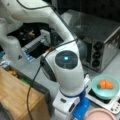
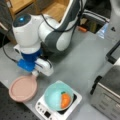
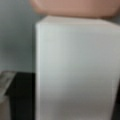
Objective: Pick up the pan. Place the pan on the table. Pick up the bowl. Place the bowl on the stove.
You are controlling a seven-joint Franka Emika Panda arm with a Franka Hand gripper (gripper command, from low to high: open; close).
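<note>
Grey table point(image 2: 82, 65): pan point(image 2: 23, 88) handle point(image 2: 34, 73) in gripper point(image 2: 37, 72).

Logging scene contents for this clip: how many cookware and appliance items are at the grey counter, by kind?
Pans: 1, the pink pan, held in the gripper just above the table
Bowls: 1, the teal bowl, on the stove
Stoves: 1
Toaster ovens: 1, the steel toaster oven
Total: 4

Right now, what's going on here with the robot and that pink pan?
The Panda arm's tool is down at the white handle of the pink pan, which it holds just above the grey table. The wrist view is filled by that white handle, with the pan's pink rim above it. The teal bowl with the orange food piece inside already sits on the small white stove, beside the pan.
</note>
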